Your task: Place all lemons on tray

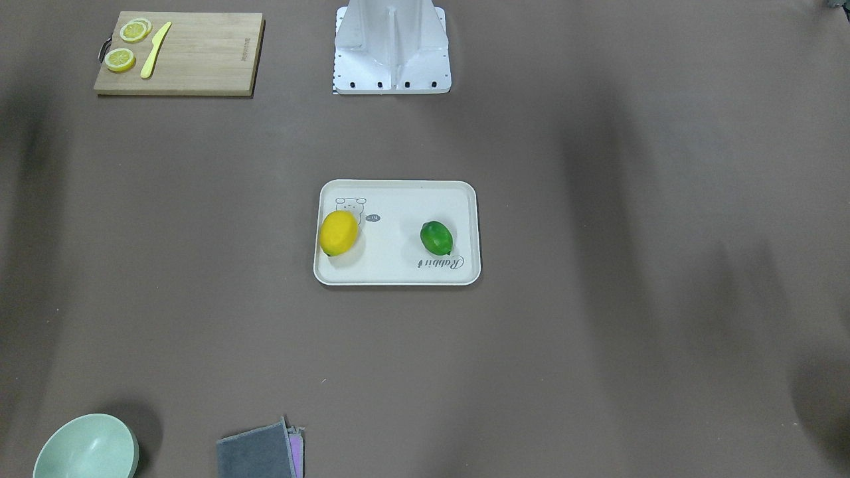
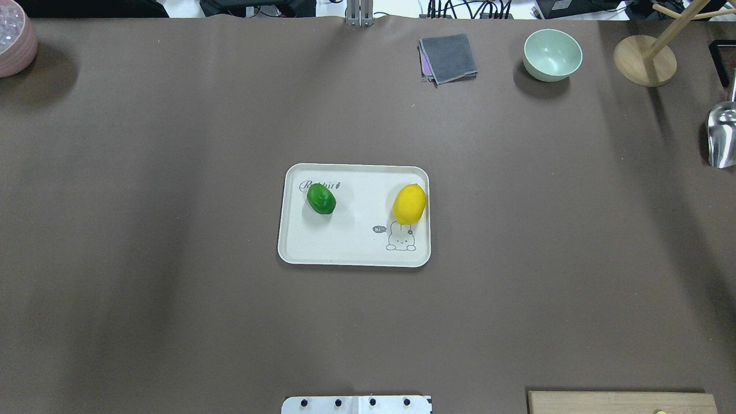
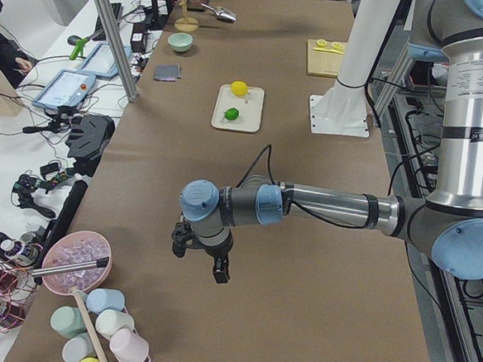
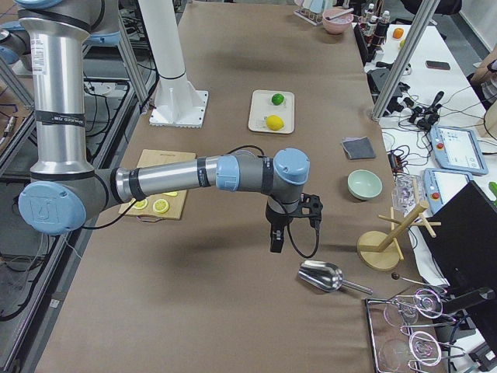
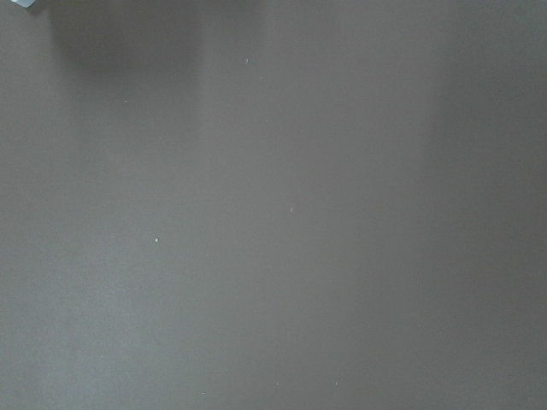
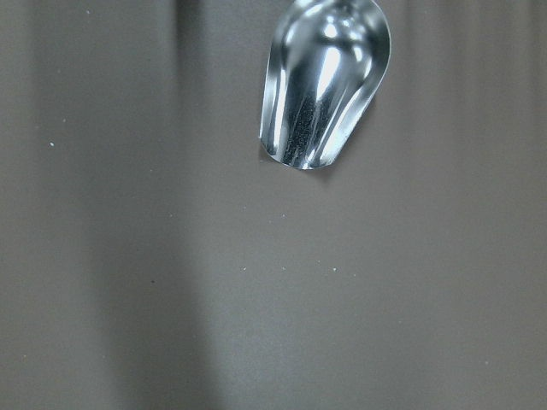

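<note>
The cream-white tray [image 1: 398, 272] lies at the table's middle. The yellow lemon [image 1: 339, 233] rests on it by the bear drawing, and the green lemon [image 1: 436, 238] rests on it by the "Rabbit" script. Both also show in the overhead view, the yellow lemon [image 2: 409, 203] and the green lemon [image 2: 321, 199]. My left gripper [image 3: 198, 261] hangs over bare table far from the tray, seen only in the exterior left view. My right gripper [image 4: 278, 237] hangs near a metal scoop, seen only in the exterior right view. I cannot tell whether either is open or shut.
A wooden cutting board [image 1: 199, 60] holds lemon slices [image 1: 135, 30] and a yellow knife [image 1: 156, 50]. A green bowl [image 2: 552, 54], a grey cloth [image 2: 448, 57], a wooden stand [image 2: 644, 60] and the metal scoop [image 6: 325, 85] lie toward the right end. A pink bowl [image 2: 14, 43] stands far left.
</note>
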`<state>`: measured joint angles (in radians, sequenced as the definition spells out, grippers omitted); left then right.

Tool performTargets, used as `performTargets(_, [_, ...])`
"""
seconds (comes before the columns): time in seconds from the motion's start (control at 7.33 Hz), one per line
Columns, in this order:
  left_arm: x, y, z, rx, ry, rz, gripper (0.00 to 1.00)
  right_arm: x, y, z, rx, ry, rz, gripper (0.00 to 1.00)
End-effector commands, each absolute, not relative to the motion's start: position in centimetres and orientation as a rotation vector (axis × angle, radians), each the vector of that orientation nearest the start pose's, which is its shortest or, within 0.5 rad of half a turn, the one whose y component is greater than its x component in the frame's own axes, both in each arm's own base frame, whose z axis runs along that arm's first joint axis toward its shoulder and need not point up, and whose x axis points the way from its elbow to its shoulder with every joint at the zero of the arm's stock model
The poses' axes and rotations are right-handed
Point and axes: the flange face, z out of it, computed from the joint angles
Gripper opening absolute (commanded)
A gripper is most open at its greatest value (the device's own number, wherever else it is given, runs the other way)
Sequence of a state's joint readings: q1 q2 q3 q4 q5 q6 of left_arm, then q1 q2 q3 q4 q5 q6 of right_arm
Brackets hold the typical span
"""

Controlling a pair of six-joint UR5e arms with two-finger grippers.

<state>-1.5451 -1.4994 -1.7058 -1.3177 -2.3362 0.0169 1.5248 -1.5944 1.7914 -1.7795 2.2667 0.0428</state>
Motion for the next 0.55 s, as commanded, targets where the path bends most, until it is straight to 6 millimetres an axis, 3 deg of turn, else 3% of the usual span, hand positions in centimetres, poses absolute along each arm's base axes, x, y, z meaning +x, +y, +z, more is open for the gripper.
performTargets(0.0, [-5.26,-44.83,64.84,-0.186,0.762,-0.033,0.98,4.75,-47.57,58.91,-0.046,-0.697,0.008,1.0])
performTargets(0.41, [-5.59,-45.38,64.28,-0.197,0.762,-0.047,0.98,4.73,-47.58,58.81,-0.044,-0.698,0.007,1.0])
